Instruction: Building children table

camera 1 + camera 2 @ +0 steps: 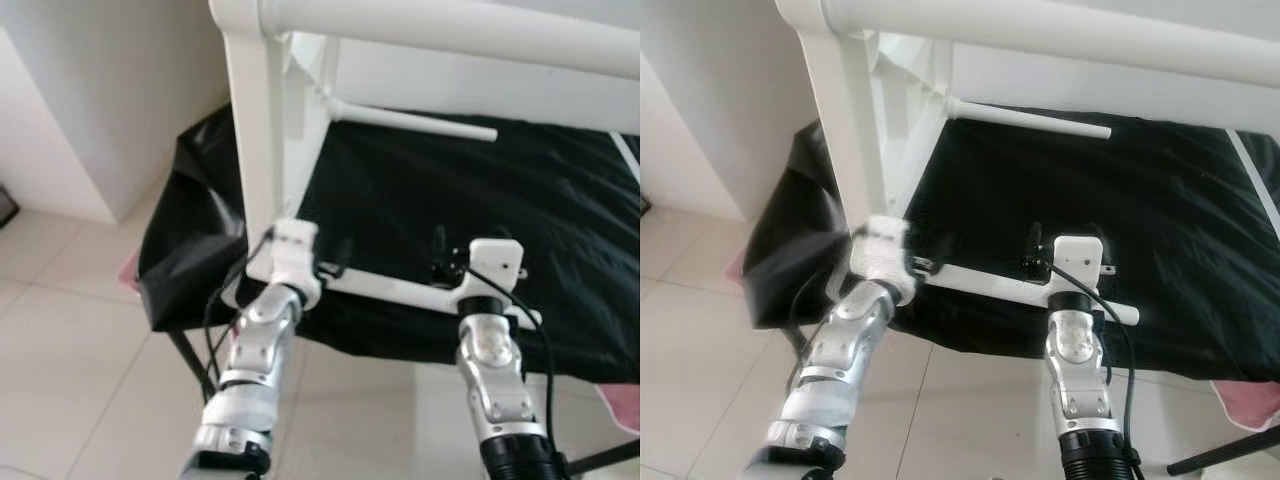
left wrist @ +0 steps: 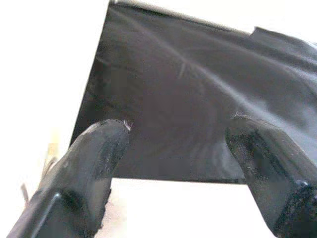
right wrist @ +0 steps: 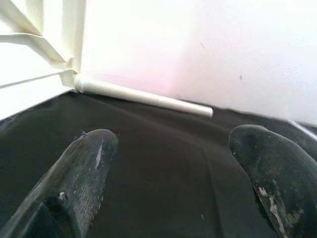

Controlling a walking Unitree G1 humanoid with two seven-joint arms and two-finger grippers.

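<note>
Standing white table frame [image 1: 262,150] on black cloth [image 1: 480,230].

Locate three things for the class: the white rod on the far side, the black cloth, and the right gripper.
white rod [image 3: 143,97], right wrist view, mid-length.
black cloth [image 1: 480,190], left eye view, bare middle.
right gripper [image 3: 173,148], right wrist view, between fingertips.

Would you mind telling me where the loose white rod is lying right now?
The white rod lies at the far side of the black cloth, one end meeting the white table frame, beyond both grippers.
</note>
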